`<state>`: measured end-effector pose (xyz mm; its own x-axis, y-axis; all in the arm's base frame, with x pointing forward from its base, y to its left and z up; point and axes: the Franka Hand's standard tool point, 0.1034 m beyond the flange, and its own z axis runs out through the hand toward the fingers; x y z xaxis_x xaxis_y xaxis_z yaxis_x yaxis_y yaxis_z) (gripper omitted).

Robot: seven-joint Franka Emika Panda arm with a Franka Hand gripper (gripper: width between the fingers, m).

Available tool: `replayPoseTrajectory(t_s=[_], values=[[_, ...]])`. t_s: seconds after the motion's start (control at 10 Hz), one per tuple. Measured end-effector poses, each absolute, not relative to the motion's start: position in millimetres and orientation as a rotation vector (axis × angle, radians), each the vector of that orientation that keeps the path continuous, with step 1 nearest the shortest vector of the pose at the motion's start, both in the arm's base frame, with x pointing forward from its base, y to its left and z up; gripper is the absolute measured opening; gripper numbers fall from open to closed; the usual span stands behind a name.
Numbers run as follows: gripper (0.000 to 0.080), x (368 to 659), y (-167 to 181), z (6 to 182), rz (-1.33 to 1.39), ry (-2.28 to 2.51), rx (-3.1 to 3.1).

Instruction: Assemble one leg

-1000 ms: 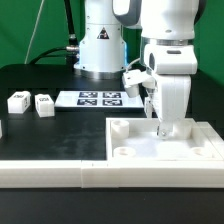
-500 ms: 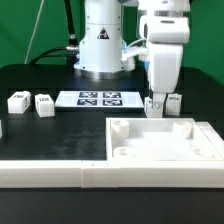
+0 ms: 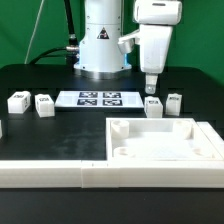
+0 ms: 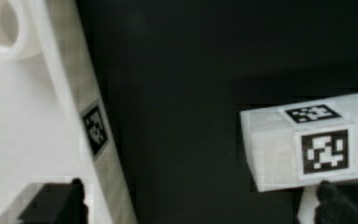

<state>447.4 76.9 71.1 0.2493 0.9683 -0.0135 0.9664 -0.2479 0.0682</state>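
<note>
Several small white legs with square markers stand on the black table: two behind the panel (image 3: 153, 105) (image 3: 174, 102) and two at the exterior view's left (image 3: 18, 101) (image 3: 43, 104). My gripper (image 3: 150, 88) hangs open and empty a little above the leg nearest the panel. In the wrist view one leg (image 4: 309, 146) stands beside one dark fingertip (image 4: 355, 200). The other fingertip (image 4: 51, 204) is over the panel's rim (image 4: 73, 120). Mostly black table lies between the fingertips of the gripper (image 4: 202, 205).
The large white panel (image 3: 196, 130) with a raised rim and round corner sockets lies at the front. The marker board (image 3: 100, 98) lies behind it, before the robot's base (image 3: 100, 50). A long white rail (image 3: 40, 172) runs along the front left.
My gripper has risen from the panel's back rim and moved up and toward the exterior view's left. A leg that it covered now shows below it.
</note>
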Motion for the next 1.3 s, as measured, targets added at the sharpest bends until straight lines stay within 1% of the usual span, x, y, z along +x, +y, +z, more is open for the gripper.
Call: replayPoseTrajectory(t_s=[0.1, 0.2, 0.3, 0.4, 0.6, 0.7, 0.9, 1.2, 1.3], values=[[0.0649, 447, 77, 71.0, 0.050, 1.819, 2.486], [0.0649, 446, 77, 71.0, 0.068, 1.652, 2.608], [0.0649, 437, 76, 68.6, 0.130, 1.397, 2.773], [0.0649, 424, 77, 64.7, 0.125, 1.234, 2.867], [0.0649, 413, 92, 59.5, 0.127, 0.737, 3.069], [0.0649, 408, 100, 56.2, 0.118, 0.585, 3.113], [0.0649, 403, 114, 50.7, 0.089, 0.176, 3.187], [0.0649, 402, 115, 50.2, 0.071, -0.217, 3.206], [0.0649, 401, 117, 50.1, 0.066, -0.284, 3.205]])
